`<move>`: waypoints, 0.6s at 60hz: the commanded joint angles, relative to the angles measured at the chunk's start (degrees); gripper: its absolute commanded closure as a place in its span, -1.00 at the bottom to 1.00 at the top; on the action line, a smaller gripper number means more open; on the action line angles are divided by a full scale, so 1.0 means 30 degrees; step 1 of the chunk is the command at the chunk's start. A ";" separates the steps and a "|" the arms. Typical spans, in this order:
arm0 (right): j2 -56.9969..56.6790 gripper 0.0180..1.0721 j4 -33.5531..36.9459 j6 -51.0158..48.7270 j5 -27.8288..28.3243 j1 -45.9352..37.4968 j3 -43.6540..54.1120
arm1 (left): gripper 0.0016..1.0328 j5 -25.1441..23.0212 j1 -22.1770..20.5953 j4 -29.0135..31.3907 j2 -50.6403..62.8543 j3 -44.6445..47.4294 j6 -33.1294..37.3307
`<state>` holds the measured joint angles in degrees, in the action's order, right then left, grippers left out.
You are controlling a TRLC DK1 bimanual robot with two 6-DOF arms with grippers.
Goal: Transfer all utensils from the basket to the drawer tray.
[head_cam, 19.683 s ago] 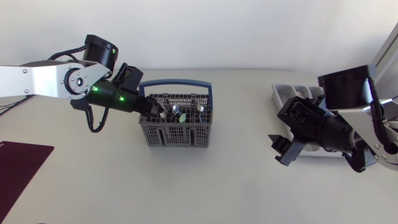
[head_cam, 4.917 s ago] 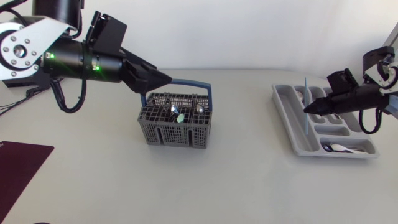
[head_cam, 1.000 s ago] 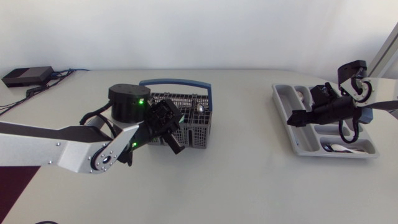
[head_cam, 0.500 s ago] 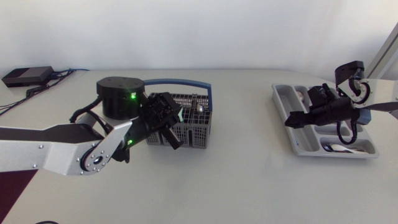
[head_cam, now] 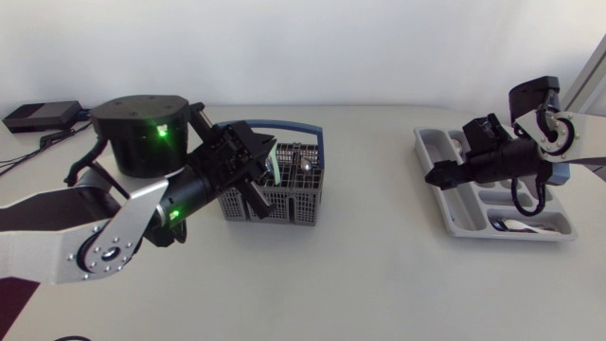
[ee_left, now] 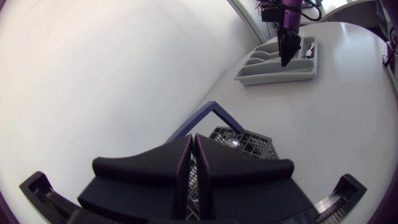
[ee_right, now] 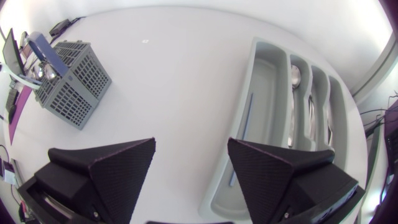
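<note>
Left fingers (ee_left: 146, 171) closed above basket (head_cam: 287, 201); right fingers (ee_right: 106, 165) spread at tray (head_cam: 453, 205)'s edge.

Basket (head_cam: 295, 201): left claw (head_cam: 254, 175) sits over its left side in the overhead view; from the left wrist, the fingers (ee_left: 149, 177) block nearly all of it.
Utensils (head_cam: 305, 167): a metal spoon and a green handle in the basket, spoons in the tray.
Tray (head_cam: 453, 216): right arm (head_cam: 511, 161) covers the middle compartments; one end is hidden behind a right-wrist finger (ee_right: 280, 168).
</note>
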<state>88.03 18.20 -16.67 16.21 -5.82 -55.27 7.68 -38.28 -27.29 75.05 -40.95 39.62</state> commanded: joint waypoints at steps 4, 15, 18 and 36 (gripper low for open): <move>-0.1364 -0.60 0.0058 0.0165 -0.0070 0.0828 0.0844 | 0.93 0.0369 -0.0364 -0.0191 -0.1197 0.0525 0.0681; -0.3327 -0.61 0.0058 0.0106 0.0106 0.1971 0.1459 | 0.93 0.0457 -0.0393 0.0600 -0.2838 0.0437 -0.0110; -0.4030 -0.64 0.0087 0.0106 0.0164 0.2381 0.1693 | 0.93 0.0457 -0.0393 0.1098 -0.3277 0.0290 -0.0695; -0.8747 -0.63 0.0966 0.0516 0.0164 0.7127 0.2484 | 0.93 -0.1799 -0.0335 0.5493 -0.3541 -0.1936 -0.6613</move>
<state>64.45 19.77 -16.64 16.47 12.43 -49.12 3.77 -39.24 -11.99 63.79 -43.05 25.56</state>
